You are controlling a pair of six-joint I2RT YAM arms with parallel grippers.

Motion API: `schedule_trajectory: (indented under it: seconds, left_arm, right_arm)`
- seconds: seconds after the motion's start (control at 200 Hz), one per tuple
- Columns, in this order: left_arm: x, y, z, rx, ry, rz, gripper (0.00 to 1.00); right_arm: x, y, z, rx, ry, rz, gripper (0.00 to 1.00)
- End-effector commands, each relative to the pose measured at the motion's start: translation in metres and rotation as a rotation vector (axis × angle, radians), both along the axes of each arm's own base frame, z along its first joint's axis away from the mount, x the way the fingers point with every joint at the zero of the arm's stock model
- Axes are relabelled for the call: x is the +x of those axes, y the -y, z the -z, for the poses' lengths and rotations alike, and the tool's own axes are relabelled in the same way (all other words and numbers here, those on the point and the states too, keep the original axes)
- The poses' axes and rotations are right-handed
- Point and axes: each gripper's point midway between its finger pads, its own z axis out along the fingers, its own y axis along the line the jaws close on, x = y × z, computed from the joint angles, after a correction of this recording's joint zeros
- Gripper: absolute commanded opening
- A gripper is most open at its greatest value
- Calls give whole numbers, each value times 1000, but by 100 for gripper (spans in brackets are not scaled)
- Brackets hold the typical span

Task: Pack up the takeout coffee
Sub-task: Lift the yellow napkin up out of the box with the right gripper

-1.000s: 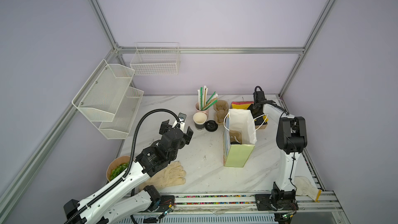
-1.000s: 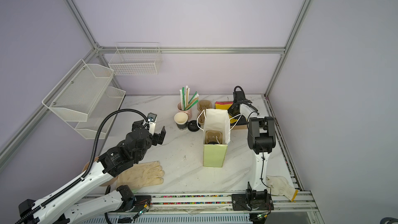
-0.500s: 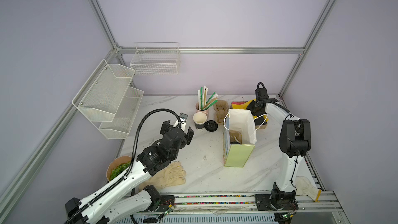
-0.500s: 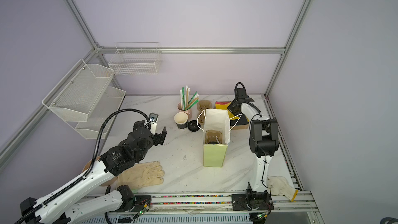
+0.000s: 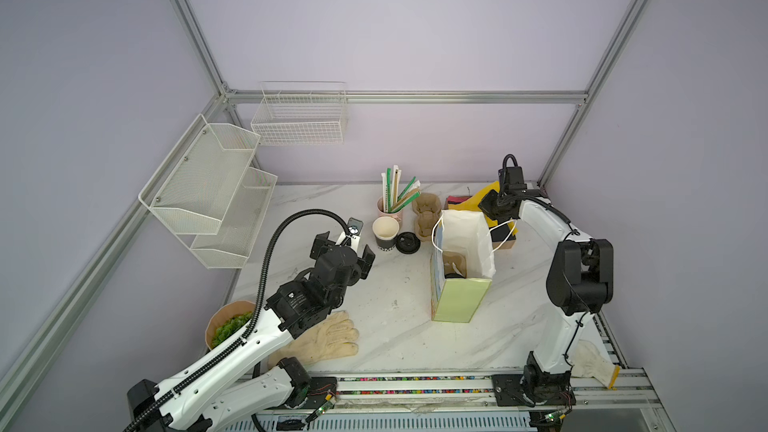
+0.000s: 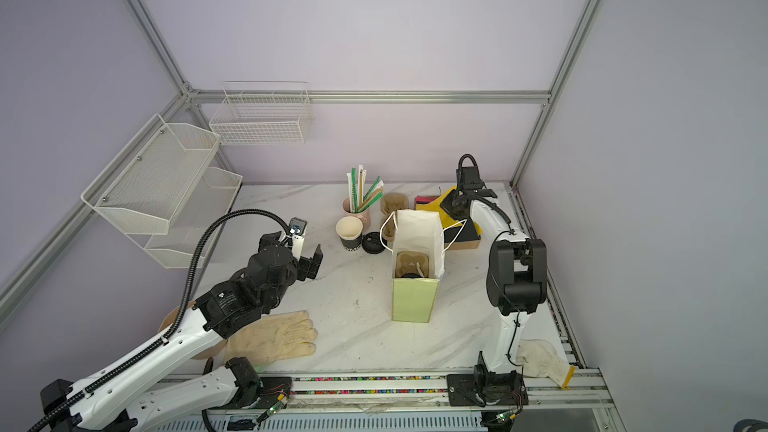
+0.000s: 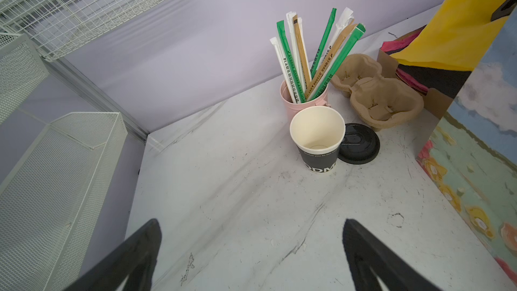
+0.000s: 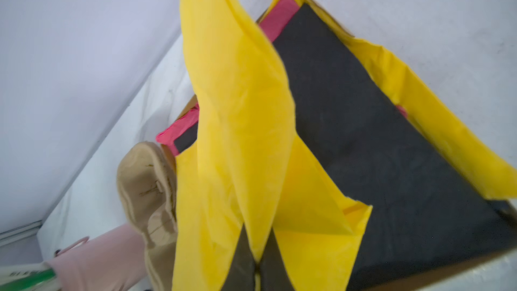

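Note:
A light green paper bag (image 5: pixel 457 301) (image 6: pixel 415 301) stands open mid-table. Inside it sits a cardboard carrier (image 6: pixel 411 261), where only a black lid (image 6: pixel 411 275) of the takeout coffee shows; the cup wall is hidden. My right gripper (image 8: pixel 256 250) (image 5: pixel 492 201) is behind the bag, shut on a yellow tissue sheet (image 8: pixel 237 107) (image 6: pixel 446 195) that rises from a brown box (image 5: pixel 505 243) of black and pink sheets. My left gripper (image 7: pixel 251 228) (image 5: pixel 345 249) hangs open and empty over bare table, left of the bag.
A black cup with white letters (image 5: pixel 385 234), a loose black lid (image 5: pixel 407 242), a pink cup of straws (image 5: pixel 390 211) and stacked carriers (image 5: pixel 426 218) stand behind the bag. Gloves (image 5: pixel 328 338) (image 5: pixel 592 363) and a bowl of greens (image 5: pixel 226 322) lie at the front. Wire shelves (image 5: pixel 208 193) line the left wall.
The right gripper has closed on the yellow sheet, and the sheet has come up from the box. The left arm has hardly moved.

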Motion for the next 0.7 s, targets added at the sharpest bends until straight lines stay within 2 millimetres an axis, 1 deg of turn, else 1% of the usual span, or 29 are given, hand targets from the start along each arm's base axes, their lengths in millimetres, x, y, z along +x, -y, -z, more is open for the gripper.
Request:
schedule_trajectory:
  seconds: [0.0, 0.09, 0.19, 0.265, 0.275, 0.295, 0.335, 0.4, 0.48, 0.525, 0.57, 0.635, 0.695]
  left_arm:
    - [-1, -1, 3, -15, 14, 5, 100]
    - [-3, -2, 1, -25, 19, 8, 100]
    - [-4, -1, -1, -34, 22, 16, 100]
    - [-4, -1, -1, -38, 21, 20, 100]
    - [-4, -1, -1, -40, 21, 20, 100]
    - [-5, 0, -1, -42, 21, 24, 100]
    - [-5, 0, -1, -46, 21, 27, 100]
    - [-6, 1, -2, -52, 22, 30, 100]
    - [-6, 1, -4, -60, 23, 35, 100]
    - [-7, 2, -4, -63, 21, 38, 100]
    - [-7, 2, -5, -67, 21, 39, 100]
    - [-8, 1, -6, -70, 24, 37, 100]
    - [-8, 0, -7, -75, 28, 36, 100]
  right_arm:
    - [-8, -1, -60, 23, 143, 18, 0]
    - [-23, 4, -94, 28, 211, 45, 0]
    - [-45, 7, -142, 45, 330, 51, 0]
    - [-68, 13, -181, 63, 416, 81, 0]
    - [-70, 13, -183, 64, 422, 81, 0]
    - [-80, 14, -199, 70, 463, 79, 0]
    - [-94, 15, -219, 79, 515, 76, 0]
    - [-115, 16, -247, 73, 587, 63, 0]
    - [-138, 11, -278, 75, 662, 7, 0]
    - [-149, 5, -290, 79, 692, -44, 0]
    - [-159, 3, -295, 67, 700, -69, 0]
    - [-173, -2, -294, 66, 696, -108, 0]
    - [-183, -3, -284, 49, 660, -121, 0]
